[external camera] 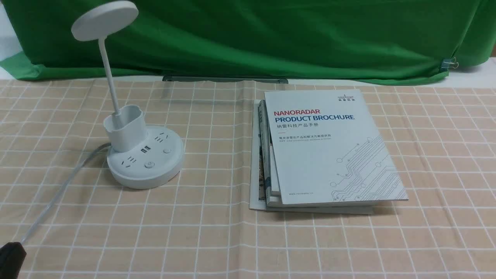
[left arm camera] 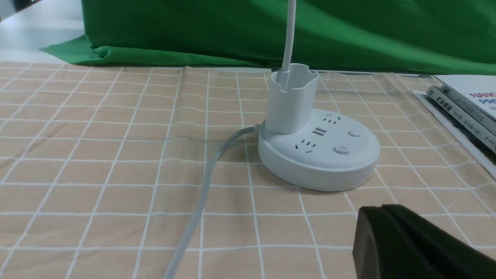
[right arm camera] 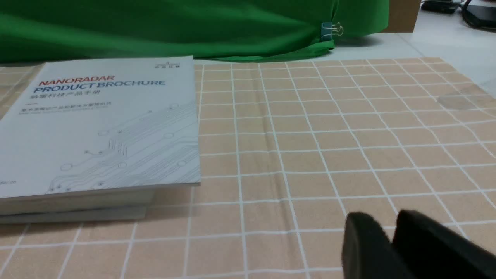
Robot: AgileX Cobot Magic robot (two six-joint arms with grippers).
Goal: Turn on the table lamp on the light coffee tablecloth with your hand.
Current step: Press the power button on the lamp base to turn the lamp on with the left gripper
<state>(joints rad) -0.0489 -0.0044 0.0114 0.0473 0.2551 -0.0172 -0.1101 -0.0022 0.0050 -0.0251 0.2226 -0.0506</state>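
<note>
Table lamp [external camera: 144, 157] was located ahead-right of left claw [external camera: 9, 254], clenched empty; right claw [right arm camera: 391, 228], partly open, was judged farther off.

Across the back, a plain green backdrop cloth [external camera: 271, 38] hangs in loose folds and bunches up at its foot. A small metal binder clip [external camera: 449, 64] pinches its right-hand corner. A dark flat bar [external camera: 224, 79] lies along its lower edge, mid-frame. A pale white surface [external camera: 474, 77] shows beside it, under soft, even light.

L gripper [left arm camera: 381, 212] low, jaws together; R gripper [right arm camera: 389, 221] low too, jaws partly open.
</note>
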